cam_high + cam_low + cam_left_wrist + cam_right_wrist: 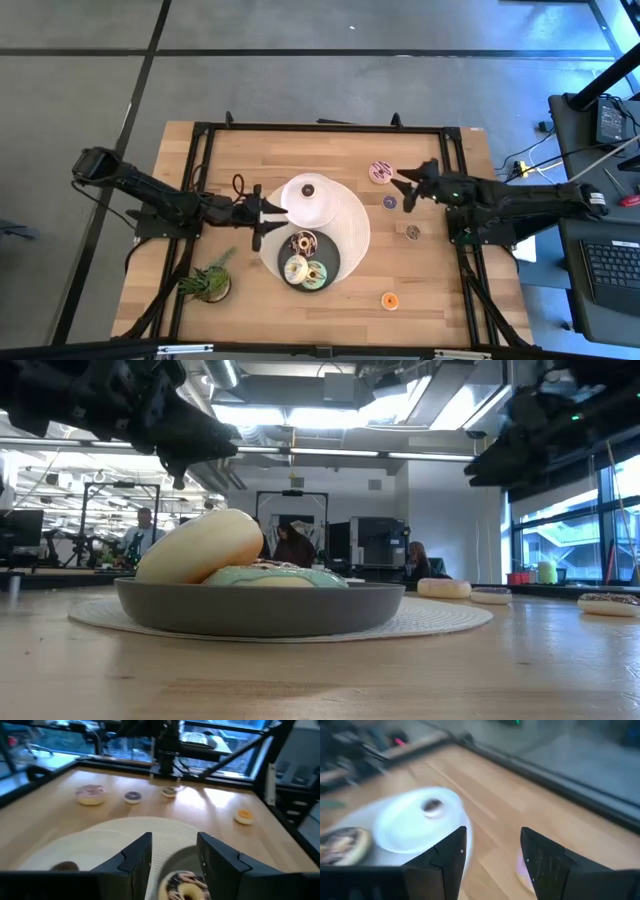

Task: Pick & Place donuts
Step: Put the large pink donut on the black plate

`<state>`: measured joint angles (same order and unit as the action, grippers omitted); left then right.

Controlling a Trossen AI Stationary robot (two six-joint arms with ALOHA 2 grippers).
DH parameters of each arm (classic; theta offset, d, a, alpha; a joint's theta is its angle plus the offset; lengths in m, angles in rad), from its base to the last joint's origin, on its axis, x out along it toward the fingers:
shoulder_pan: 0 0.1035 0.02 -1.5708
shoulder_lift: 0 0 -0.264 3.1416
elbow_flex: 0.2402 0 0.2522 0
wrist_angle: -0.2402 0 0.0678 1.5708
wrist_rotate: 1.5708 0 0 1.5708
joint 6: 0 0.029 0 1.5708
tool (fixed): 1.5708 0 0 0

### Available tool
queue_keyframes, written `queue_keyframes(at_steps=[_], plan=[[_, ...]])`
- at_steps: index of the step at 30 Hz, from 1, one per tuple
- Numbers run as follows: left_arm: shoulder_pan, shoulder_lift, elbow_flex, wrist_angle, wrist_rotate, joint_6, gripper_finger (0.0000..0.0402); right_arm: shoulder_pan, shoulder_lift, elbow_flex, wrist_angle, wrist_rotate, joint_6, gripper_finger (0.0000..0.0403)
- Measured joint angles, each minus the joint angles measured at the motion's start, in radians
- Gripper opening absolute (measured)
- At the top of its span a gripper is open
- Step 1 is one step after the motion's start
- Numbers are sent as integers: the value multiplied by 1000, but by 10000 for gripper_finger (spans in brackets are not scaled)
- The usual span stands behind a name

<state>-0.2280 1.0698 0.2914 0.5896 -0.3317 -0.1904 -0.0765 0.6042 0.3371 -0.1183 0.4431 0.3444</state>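
Seen from above, three big donuts [304, 260] already in the dark grey plate [333, 262], pink donut [380, 172] left by the right gripper [405, 189] — wrist views: left gripper [174, 854] and right both spread, empty.

- A dark grey round plate [262, 610] sits on a pale woven placemat [440, 618].
- A cream-iced donut [200, 546] leans on a green-iced donut [275, 575].
- Three more donuts [444, 588] lie farther right.
- People show beyond the table.
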Motion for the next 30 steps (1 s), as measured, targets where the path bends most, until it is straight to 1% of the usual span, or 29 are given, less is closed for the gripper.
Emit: queue_keyframes(at_steps=[2,4,8,12,15,18,20,23,27,30], plan=[[3,0,0,2,-11,-24,152,-39,70,40,-63,1,32,188],[2,0,0,2,-8,-83,150,-82,137,74,-107,0,45,188],[0,0,1,6,14,-165,148,-168,259,111,-126,0,48,188],[0,0,1,8,13,-172,151,-268,369,141,-124,-9,86,188],[0,0,1,8,13,-173,152,-343,445,153,-110,-74,92,188],[0,0,1,8,13,-174,151,-404,524,156,-53,-151,68,188],[0,0,1,8,15,-177,149,-434,576,156,-13,-181,57,188],[0,0,1,8,18,-220,149,-466,646,156,36,-211,46,188],[0,0,1,7,18,-265,152,-491,726,156,69,-264,71,188],[0,0,1,6,19,-268,152,-491,777,156,70,-252,66,188]])
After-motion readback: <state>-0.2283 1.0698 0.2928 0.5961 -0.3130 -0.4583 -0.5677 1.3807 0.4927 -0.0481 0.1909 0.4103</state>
